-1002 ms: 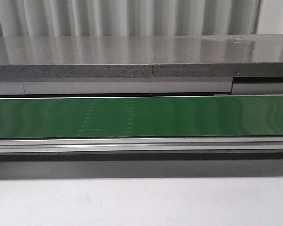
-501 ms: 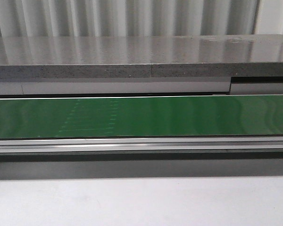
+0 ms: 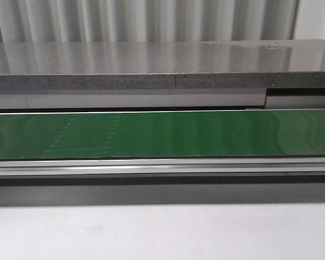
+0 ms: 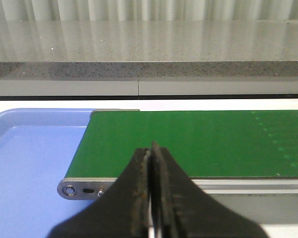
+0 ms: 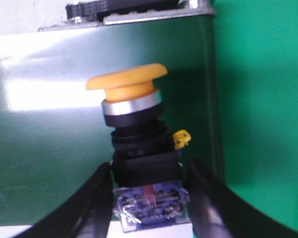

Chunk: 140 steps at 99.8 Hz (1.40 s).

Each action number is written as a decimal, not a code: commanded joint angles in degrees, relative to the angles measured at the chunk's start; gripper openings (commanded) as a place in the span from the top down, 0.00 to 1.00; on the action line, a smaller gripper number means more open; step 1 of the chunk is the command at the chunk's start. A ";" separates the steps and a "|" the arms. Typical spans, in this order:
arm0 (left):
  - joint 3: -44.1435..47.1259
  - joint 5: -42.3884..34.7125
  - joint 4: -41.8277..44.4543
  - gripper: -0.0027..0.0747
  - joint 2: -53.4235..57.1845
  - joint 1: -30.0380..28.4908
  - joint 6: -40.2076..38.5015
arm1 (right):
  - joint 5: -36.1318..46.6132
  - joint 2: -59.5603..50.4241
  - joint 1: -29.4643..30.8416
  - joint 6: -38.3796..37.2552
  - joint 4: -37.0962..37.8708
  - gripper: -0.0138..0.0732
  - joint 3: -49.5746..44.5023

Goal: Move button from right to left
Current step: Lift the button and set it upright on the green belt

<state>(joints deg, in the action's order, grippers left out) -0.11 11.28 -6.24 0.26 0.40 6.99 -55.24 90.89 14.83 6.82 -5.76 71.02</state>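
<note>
Even bright light, glare on belt (image 5: 35,94), close button (image 5: 139,144) slightly blurred

A corrugated pale metal wall (image 3: 151,19) closes the far side. Before it runs a speckled grey stone ledge (image 3: 124,67), glossy with reflected light. Nearer lies a green conveyor belt (image 3: 206,132), then a white bench (image 3: 162,233).

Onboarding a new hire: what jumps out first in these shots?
In the right wrist view, the button, with an orange mushroom cap, silver collar and black body, sits between the right hand fingers over a green belt; contact isn't clear. The green conveyor belt spans the front view below a grey stone ledge. The shut left hand hangs by the belt's end, beside a blue tray.
</note>
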 commanded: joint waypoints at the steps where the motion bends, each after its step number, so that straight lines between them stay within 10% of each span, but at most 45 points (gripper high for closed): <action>1: 1.45 -4.31 -0.34 0.99 1.96 -0.04 -0.40 | -0.12 -1.19 -0.07 -0.18 -0.44 0.73 1.36; 70: 1.45 -4.31 -0.34 0.99 1.96 -0.04 -0.40 | -0.28 0.57 -0.43 0.32 -2.89 0.13 1.42; 82: 1.45 -4.31 -0.34 0.99 1.96 -0.04 -0.40 | 0.00 -1.41 -1.63 1.36 -2.89 0.16 1.42; 118: 1.45 -4.31 -0.34 0.99 1.96 -0.04 -0.40 | -0.46 -10.01 -11.38 4.41 -2.37 0.92 0.47; 140: 1.45 -4.31 -0.34 0.99 1.96 -0.04 -0.40 | 2.87 -18.01 -14.37 4.41 -2.37 0.92 -5.12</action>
<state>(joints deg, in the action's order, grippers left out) -0.11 11.28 -6.24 0.26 0.40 6.99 -55.82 77.72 1.32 10.45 -7.82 66.55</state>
